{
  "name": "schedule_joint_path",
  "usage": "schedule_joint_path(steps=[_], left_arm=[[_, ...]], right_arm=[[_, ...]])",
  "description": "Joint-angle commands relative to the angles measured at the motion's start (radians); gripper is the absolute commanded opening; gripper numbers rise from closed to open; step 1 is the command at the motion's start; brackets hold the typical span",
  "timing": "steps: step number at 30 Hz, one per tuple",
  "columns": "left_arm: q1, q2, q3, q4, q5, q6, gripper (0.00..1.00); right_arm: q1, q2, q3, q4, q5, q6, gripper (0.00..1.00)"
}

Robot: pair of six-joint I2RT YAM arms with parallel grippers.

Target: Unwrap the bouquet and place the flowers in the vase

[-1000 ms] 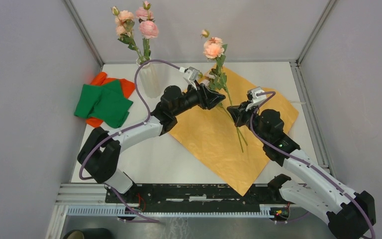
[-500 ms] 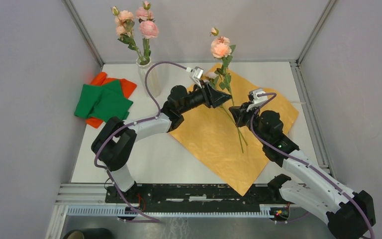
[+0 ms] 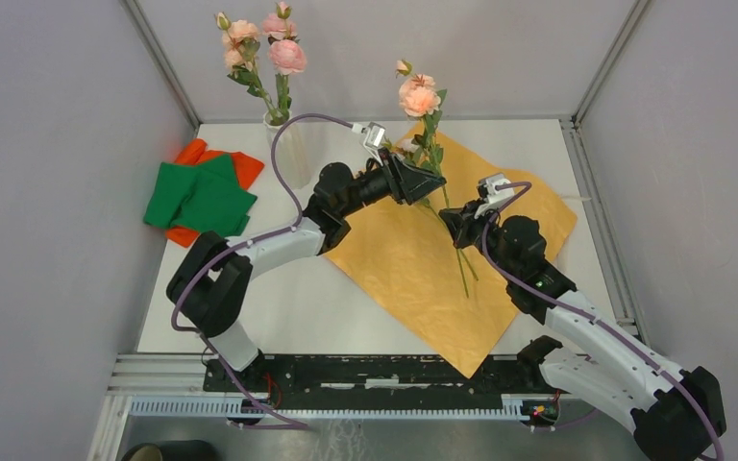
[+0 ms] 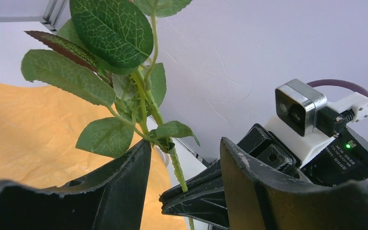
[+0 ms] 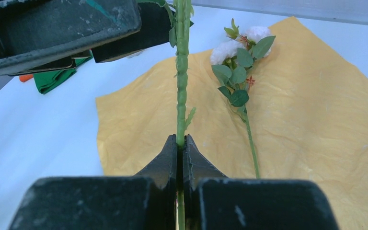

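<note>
My right tool [image 5: 181, 143] is pinched tight on a rose [image 3: 419, 96], low on its stem. The stem stands near upright, bloom on top. Left tool [image 4: 184, 158] gapes wide, fingers either side of the stem among the leaves. Vase [image 3: 288, 154] far left on the desk [image 3: 279, 317], flowers [image 3: 269, 38] in it. Paper [image 3: 413, 269] flat below.

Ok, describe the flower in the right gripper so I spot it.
Find the orange paper sheet mid-table; over it the right gripper is shut on a green stem. Follow it up to the peach rose, alone in the air, unlike the pink roses in the vase or the pale sprig lying flat.
</note>
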Motion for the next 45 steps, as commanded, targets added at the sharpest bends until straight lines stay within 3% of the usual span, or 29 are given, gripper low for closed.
schedule_joint_path(steps=[1,16,19,23,26,28,30,35,36,38,40,42,45], left_arm=[[0.007,0.012,0.083,0.014,0.033,0.0,0.61],[0.008,0.072,0.096,0.052,0.037,-0.019,0.6],[0.008,0.083,0.115,0.058,0.04,-0.028,0.53],[0.009,0.088,0.144,0.034,0.038,-0.019,0.51],[0.01,0.085,0.154,0.023,0.04,-0.015,0.36],[0.011,0.081,0.153,0.014,0.041,-0.009,0.16],[0.009,0.076,0.148,0.013,0.039,-0.007,0.05],[0.012,0.033,0.135,-0.064,0.01,0.074,0.02],[0.013,0.017,0.14,-0.108,-0.004,0.114,0.02],[0.014,-0.023,0.164,-0.233,-0.038,0.221,0.02],[0.015,-0.072,0.19,-0.372,-0.112,0.351,0.02],[0.015,-0.128,0.215,-0.491,-0.237,0.476,0.02],[0.027,-0.182,0.279,-0.645,-0.456,0.64,0.02]], right_arm=[[0.005,-0.011,-0.008,0.062,-0.029,0.02,0.0],[0.004,-0.045,0.018,0.022,-0.024,-0.005,0.0],[0.003,-0.034,0.011,0.031,-0.029,0.001,0.0],[0.004,-0.024,0.01,0.037,-0.03,0.007,0.0],[0.003,-0.023,0.007,0.04,-0.029,0.008,0.0],[0.004,-0.022,0.003,0.041,-0.029,0.009,0.0],[0.004,-0.023,0.001,0.043,-0.03,0.009,0.0],[0.003,-0.027,-0.001,0.044,-0.029,0.009,0.01],[0.004,-0.027,0.001,0.041,-0.029,0.009,0.11],[0.003,-0.032,-0.002,0.041,-0.017,0.009,0.4],[0.003,-0.045,-0.008,0.045,0.0,0.009,0.61],[0.004,-0.063,-0.015,0.046,0.025,0.011,0.72],[0.003,-0.098,-0.03,0.049,0.054,0.008,0.76]])
